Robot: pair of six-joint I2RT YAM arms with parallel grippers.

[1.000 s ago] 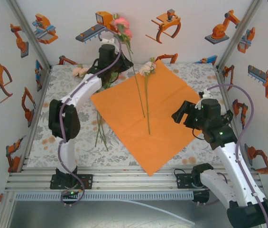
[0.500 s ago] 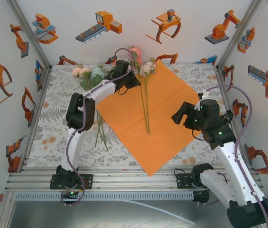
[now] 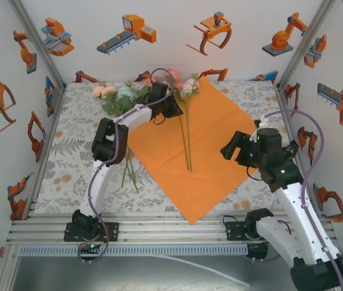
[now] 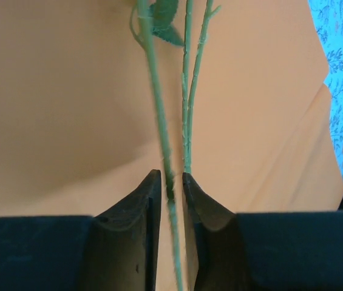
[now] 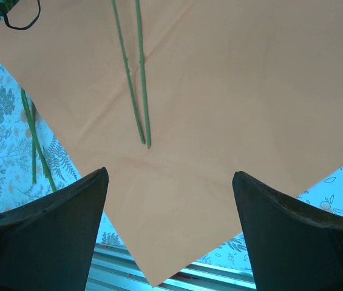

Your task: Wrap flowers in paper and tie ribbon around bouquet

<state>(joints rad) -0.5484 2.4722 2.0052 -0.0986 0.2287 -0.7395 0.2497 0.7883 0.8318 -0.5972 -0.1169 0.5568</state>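
Paper (image 3: 220,136): flat on the tablecloth (image 3: 68,157); not rolled.
Flowers (image 3: 118,97): most lie far left, off the paper; two stems (image 3: 188,145) rest on it, heads at its far corner.
Left gripper (image 4: 171,185): jaws narrowly parted around one stem; grip appears slack.
Right gripper (image 5: 170,176): jaws wide; holds nothing; hovers over the paper.
Progress: early; loading partly done; wrapping and tying not yet begun.

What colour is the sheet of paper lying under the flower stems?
The paper is plain bright orange, best seen in the top external view.
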